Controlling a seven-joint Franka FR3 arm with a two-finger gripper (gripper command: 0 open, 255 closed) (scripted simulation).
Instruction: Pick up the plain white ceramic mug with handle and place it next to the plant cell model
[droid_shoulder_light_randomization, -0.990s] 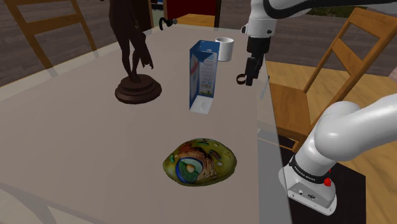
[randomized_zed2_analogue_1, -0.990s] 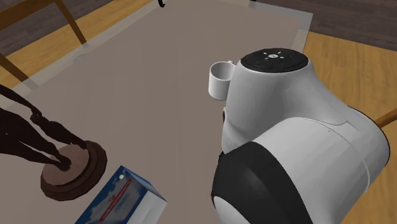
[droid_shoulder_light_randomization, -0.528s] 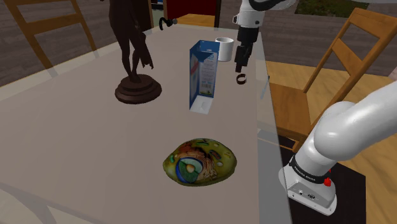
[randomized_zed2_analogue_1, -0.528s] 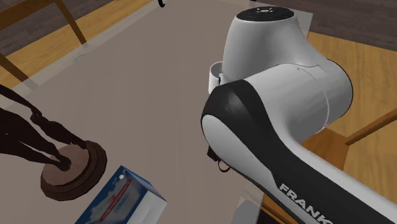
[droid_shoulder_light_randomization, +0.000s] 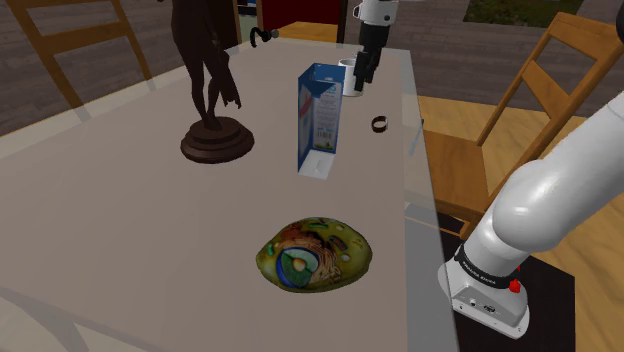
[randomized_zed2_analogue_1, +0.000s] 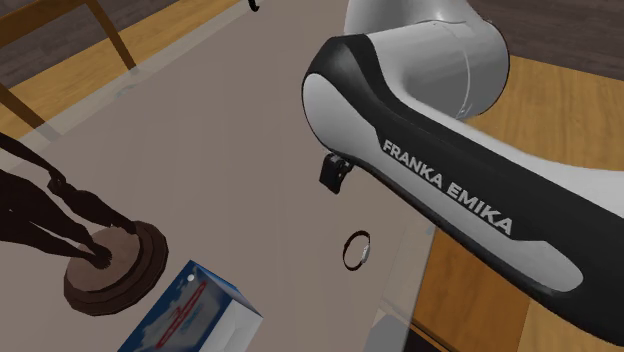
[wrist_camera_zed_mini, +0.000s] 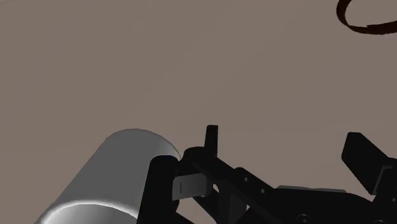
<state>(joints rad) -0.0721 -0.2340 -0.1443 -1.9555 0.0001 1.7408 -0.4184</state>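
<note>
The robot is working on the approach step, and the mug is not yet grasped. In the shoulder view the black gripper (droid_shoulder_light_randomization: 361, 74) is hanging over the far end of the table (droid_shoulder_light_randomization: 120, 220), in the upper middle of the frame. It is right beside the white mug (droid_shoulder_light_randomization: 346, 80), which is standing just behind the blue-and-white carton (droid_shoulder_light_randomization: 320, 120).

In the wrist view the fingers (wrist_camera_zed_mini: 210, 137) are standing apart with only bare tabletop between them. The mug (wrist_camera_zed_mini: 121, 175) is sitting outside the pair, close against one finger, so the gripper (wrist_camera_zed_mini: 282, 140) is released and holding nothing. Which way the handle is pointing cannot be told.

The plant cell model (droid_shoulder_light_randomization: 313, 253) is resting in the lower middle of the shoulder view, well apart from the mug, with the carton between them. A small dark ring (droid_shoulder_light_randomization: 380, 124) is lying near the table's right edge, and a dark figurine (droid_shoulder_light_randomization: 212, 95) is standing left of the carton.

The next move probably calls for shifting the hand sideways until the mug's wall sits between the fingers, then lowering and closing. A careless descent risks knocking the mug over. The carry afterwards will likely need height to clear the carton.
</note>
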